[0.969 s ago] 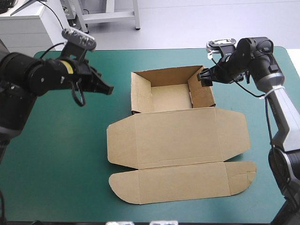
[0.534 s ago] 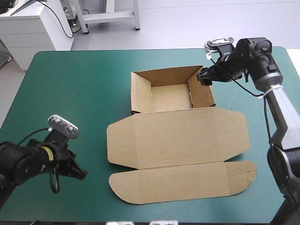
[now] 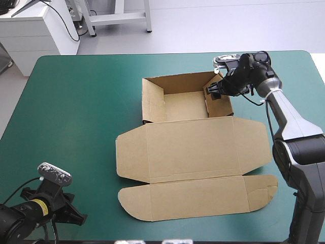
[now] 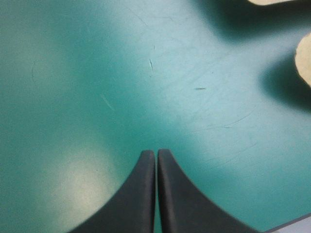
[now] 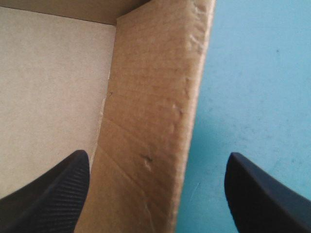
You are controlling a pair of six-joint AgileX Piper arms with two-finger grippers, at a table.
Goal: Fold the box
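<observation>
The brown box (image 3: 193, 147) lies in the middle of the table. Its far part is a tray with raised walls, and the lid and front flap lie flat toward the near edge. My right gripper (image 3: 212, 91) is at the tray's right wall (image 3: 222, 104) near the far corner. In the right wrist view this gripper (image 5: 155, 194) is open and straddles the wall (image 5: 150, 97), one finger inside the tray and one outside. My left gripper (image 3: 76, 219) is low at the table's front left, apart from the box. Its fingers (image 4: 156, 154) are shut over bare cover.
The teal-green cover (image 3: 81, 112) lies bare to the left of the box. Pale board corners (image 4: 303, 60) of the flat flaps show ahead of the left gripper. A white cabinet (image 3: 35, 25) stands beyond the table's far left corner.
The left arm has swung from beside the tray's left wall down to the table's front left corner. The right gripper has moved in over the tray's right wall.
</observation>
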